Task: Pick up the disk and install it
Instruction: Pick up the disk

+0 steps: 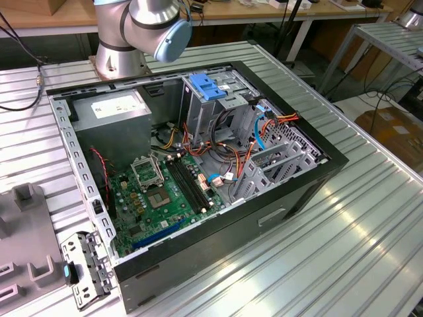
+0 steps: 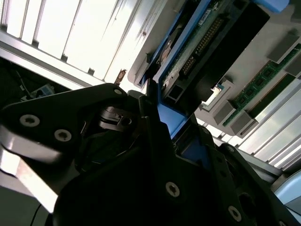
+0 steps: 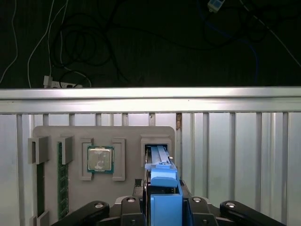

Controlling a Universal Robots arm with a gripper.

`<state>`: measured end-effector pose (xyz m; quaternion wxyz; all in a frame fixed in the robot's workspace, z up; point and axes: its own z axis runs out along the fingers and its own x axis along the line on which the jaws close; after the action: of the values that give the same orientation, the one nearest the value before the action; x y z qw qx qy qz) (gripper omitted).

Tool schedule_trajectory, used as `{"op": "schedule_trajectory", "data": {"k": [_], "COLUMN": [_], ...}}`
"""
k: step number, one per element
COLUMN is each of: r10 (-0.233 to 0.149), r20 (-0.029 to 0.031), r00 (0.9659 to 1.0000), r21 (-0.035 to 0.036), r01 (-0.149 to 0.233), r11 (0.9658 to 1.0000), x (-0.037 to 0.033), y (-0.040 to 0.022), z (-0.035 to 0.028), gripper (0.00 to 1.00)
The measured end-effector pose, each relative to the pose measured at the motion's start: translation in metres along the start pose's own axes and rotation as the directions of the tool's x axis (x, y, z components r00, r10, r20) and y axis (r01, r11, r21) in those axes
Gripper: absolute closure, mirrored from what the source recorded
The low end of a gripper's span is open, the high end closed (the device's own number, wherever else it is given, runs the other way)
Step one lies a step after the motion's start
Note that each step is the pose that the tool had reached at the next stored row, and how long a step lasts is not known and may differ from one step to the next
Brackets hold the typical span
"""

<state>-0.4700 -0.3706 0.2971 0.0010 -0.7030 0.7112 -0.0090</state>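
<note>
Gripping disk (image 3: 158,155) by blue rail (image 3: 164,186): claw (image 3: 163,212), closed on it. Disk stood on edge in grey tray (image 3: 108,134) slot, beside processor chip (image 3: 99,158), on ribbed surface (image 3: 235,155).

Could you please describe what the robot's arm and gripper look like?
The arm is built of rounded, silver-grey metal cylinders, with a light blue round cap on one joint. The gripper is matte black, made of angular linked plates. In both wrist views, small round silver screw heads dot its body.
</note>
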Motion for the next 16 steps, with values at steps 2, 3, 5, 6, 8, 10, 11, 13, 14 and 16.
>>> {"op": "schedule_trajectory", "data": {"k": [2, 3, 5, 6, 8, 10, 11, 13, 14, 16], "r10": [0.000, 0.000, 0.000, 0.000, 0.000, 0.000, 0.000, 0.000, 0.000, 0.001], "r20": [0.0000, 0.0000, 0.0000, 0.0000, 0.0000, 0.0000, 0.0000, 0.0000, 0.0000, 0.0000], "r00": [1.0000, 1.0000, 1.0000, 1.0000, 1.0000, 1.0000, 1.0000, 1.0000, 1.0000, 1.0000], "r21": [0.0000, 0.0000, 0.0000, 0.0000, 0.0000, 0.0000, 0.0000, 0.0000, 0.0000, 0.0000], "r01": [0.000, 0.000, 0.000, 0.000, 0.000, 0.000, 0.000, 0.000, 0.000, -0.001], "r11": [1.0000, 1.0000, 1.0000, 1.0000, 1.0000, 1.0000, 1.0000, 1.0000, 1.0000, 1.0000], "x": [0.0000, 0.0000, 0.0000, 0.0000, 0.0000, 0.0000, 0.0000, 0.0000, 0.0000, 0.0000], "y": [0.0000, 0.0000, 0.0000, 0.0000, 0.0000, 0.0000, 0.0000, 0.0000, 0.0000, 0.0000], "z": [0.0000, 0.0000, 0.0000, 0.0000, 0.0000, 0.0000, 0.0000, 0.0000, 0.0000, 0.0000], "gripper": [0.63, 0.63, 0.63, 0.63, 0.63, 0.63, 0.63, 0.63, 0.63, 0.63]}}
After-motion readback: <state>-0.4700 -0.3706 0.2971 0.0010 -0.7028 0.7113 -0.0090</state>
